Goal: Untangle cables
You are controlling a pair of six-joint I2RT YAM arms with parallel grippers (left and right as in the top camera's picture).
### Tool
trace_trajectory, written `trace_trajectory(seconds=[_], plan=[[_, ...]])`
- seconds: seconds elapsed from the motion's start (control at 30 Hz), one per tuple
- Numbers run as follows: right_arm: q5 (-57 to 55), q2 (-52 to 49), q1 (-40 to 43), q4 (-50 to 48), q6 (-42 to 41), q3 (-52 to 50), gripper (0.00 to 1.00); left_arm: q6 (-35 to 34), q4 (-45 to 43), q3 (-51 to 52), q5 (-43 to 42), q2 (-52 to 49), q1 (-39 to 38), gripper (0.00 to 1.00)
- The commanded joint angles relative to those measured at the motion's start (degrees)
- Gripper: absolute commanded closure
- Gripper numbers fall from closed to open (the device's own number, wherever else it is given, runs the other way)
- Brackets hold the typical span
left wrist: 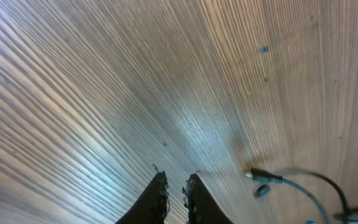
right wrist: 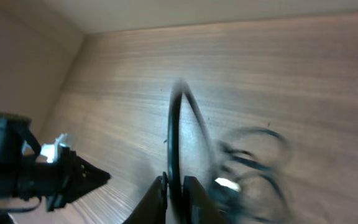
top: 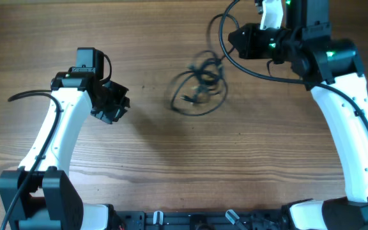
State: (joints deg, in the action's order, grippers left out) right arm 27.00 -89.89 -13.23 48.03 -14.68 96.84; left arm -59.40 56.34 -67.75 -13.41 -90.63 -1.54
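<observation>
Black and thin, the cables (top: 200,86) lie as a loose clump of overlapping loops on the wooden desk (top: 267,147), between the two arms and nearer the right one. The right claw (right wrist: 174,186) is clamped on one strand (right wrist: 175,124), which rises from between its fingers as a tall, narrow loop. The rest of the clump sits just beyond it. The left claw (left wrist: 176,190) hangs well apart from the clump over bare wood, its fingers almost together with only a thin gap and nothing between them. A small plug end (left wrist: 261,177) lies on the wood off to one side of it.

My reading is that the pulling-apart step is in hand: one cord is gripped and the knot is not yet open. The next move likely calls for the left claw to open, cross over and pin or take a second strand. The right could then draw its cord free rather than drag the whole clump along.

Much is hard to read. Blur smears the clump in the right wrist view, so which cord crosses over which cannot be told. From above, the gripped strand is hard to separate from the arm's own thicker wire (top: 267,75). The plug's cord runs off the frame edge in the left wrist view.
</observation>
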Motion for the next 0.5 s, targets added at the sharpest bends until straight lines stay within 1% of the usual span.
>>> trace_trajectory(seconds=[0.0, 0.13, 0.17, 0.2, 0.23, 0.27, 0.3, 0.33, 0.4, 0.43, 0.47], plan=[[10.6, 0.8, -0.7, -0.1, 11.6, 0.9, 0.83, 2.2, -0.9, 0.4, 3.2, -0.1, 0.2, 0.87], [10.8, 0.4, -4.3, 2.0, 14.8, 0.9, 0.83, 2.2, -1.6, 0.4, 2.6, -0.1, 0.2, 0.87], [6.4, -0.4, -5.9, 3.3, 14.1, 0.9, 0.84, 2.2, -1.6, 0.4, 2.6, -0.1, 0.2, 0.88], [-0.6, -1.1, -6.8, 4.3, 10.7, 0.9, 0.84, 2.2, -1.6, 0.4, 2.6, -0.1, 0.2, 0.87], [-8.8, -1.8, -6.8, 5.4, 4.2, 0.9, 0.79, 2.2, -1.6, 0.4, 2.6, -0.1, 0.2, 0.88], [-15.4, -2.8, -6.3, 6.3, -1.0, 0.9, 0.79, 2.2, -1.6, 0.4, 2.5, -0.1, 0.2, 0.89], [-16.7, -3.9, -4.8, 6.4, -2.0, 0.9, 0.78, 2.2, -1.6, 0.4, 2.5, -0.1, -0.1, 0.91], [-16.7, -4.6, -3.7, 6.4, -2.1, 0.9, 0.75, 2.2, -1.6, 0.4, 2.6, -0.1, -0.8, 0.9], [-16.6, -7.0, 0.4, 7.6, -3.5, 0.9, 0.73, 2.2, -2.8, 0.4, 2.6, -0.2, -4.3, 0.89], [-16.7, -8.3, 2.0, 8.9, -3.2, 0.9, 0.69, 2.2, -4.1, 0.4, 2.6, -0.2, -6.3, 0.89], [-16.6, -10.1, 3.4, 10.4, -2.0, 0.9, 0.6, 2.2, -5.6, 0.4, 3.0, -0.3, -8.2, 0.89]])
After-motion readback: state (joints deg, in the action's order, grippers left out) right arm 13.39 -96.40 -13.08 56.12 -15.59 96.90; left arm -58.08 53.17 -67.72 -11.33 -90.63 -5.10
